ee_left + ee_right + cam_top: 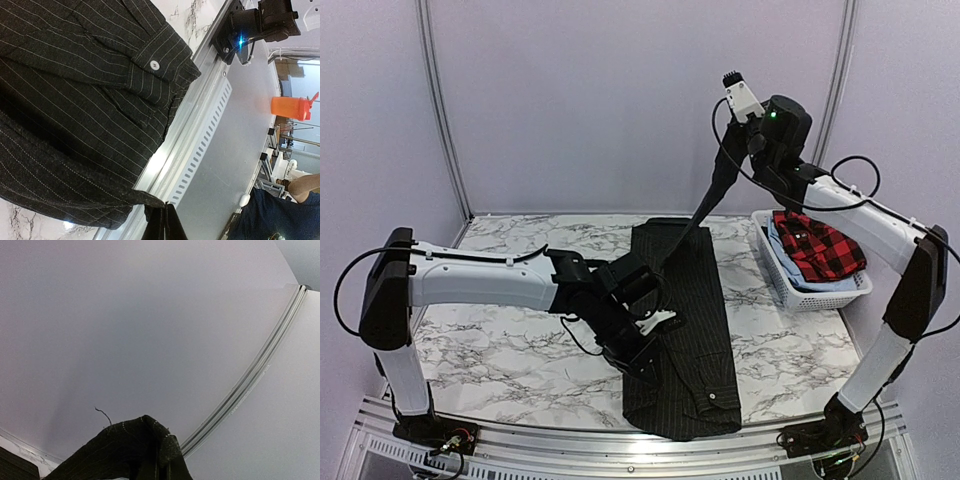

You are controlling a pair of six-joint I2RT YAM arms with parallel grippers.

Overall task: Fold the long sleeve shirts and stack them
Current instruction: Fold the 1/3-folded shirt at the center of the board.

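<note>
Holding one sleeve [705, 205] high above the worktop [510, 340], the right claw [159, 462] is clamped shut on a bunch of pinstriped cloth. The left claw [164, 220] is also closed, pinching the left side of the black shirt [695, 340] a little above the worktop. It seems to have the side edge, but the wrist view is too close to tell how many layers it has caught.

The black shirt lies lengthwise in the middle of the worktop, narrowed but not yet folded short. Its near end reaches the metal rail [200, 125] at the front, where a buttoned cuff [154, 64] hangs just over it. The red shirt [820, 248] sits in the basket [790, 285] at the right, untouched.

Risks from here:
- The raised sleeve is taut. Lifting it further, or swinging it across, could drag the body askew unless the left claw pins it well.
- A thin pinch by the right claw could slip, and the sleeve would then drop in a twist.
- Any pull toward the arms could slide the near end off over the rail.
- If the left claw has both layers, letting go may pull the fold open.
</note>
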